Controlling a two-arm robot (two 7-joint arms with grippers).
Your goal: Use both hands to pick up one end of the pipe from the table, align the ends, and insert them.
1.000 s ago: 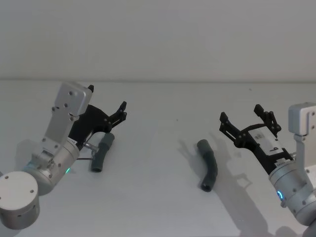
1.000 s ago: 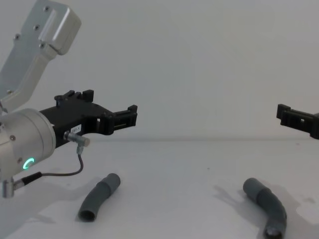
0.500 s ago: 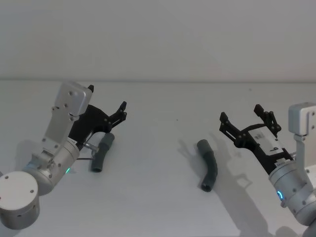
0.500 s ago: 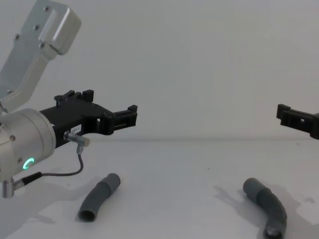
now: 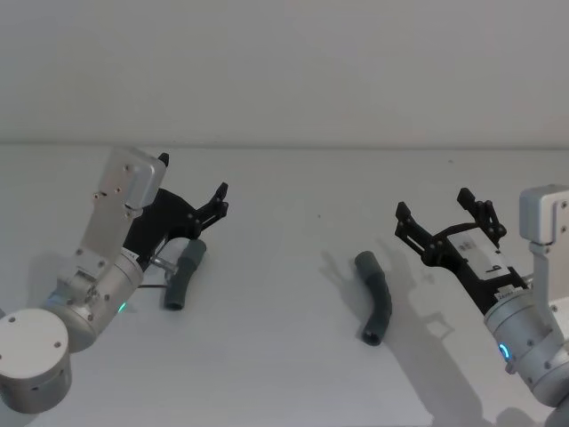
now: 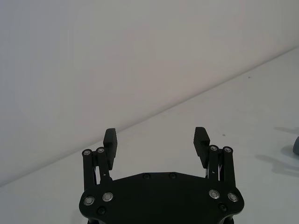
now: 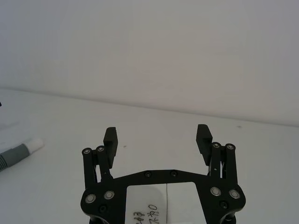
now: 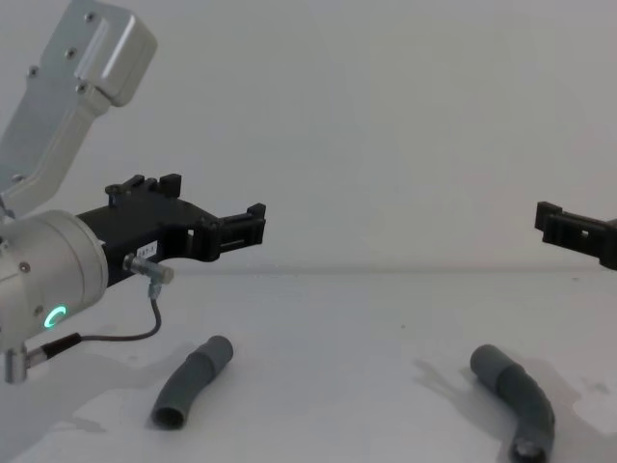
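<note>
left end effector [image 5: 193, 173] spread wide beside ribbed, bent grey pipe [image 5: 182, 276] — right end effector [image 5: 433, 203] equally wide

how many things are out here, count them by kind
dark grey bent plastic pipe pieces: 2, one on the left, one on the right
black plastic two-fingered grippers: 2, left gripper and right gripper, both open and holding nothing
total: 4

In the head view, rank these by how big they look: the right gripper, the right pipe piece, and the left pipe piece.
1. Right gripper, clearly largest.
2. Right pipe piece.
3. Left pipe piece, close behind; it looks only a little shorter.
</note>
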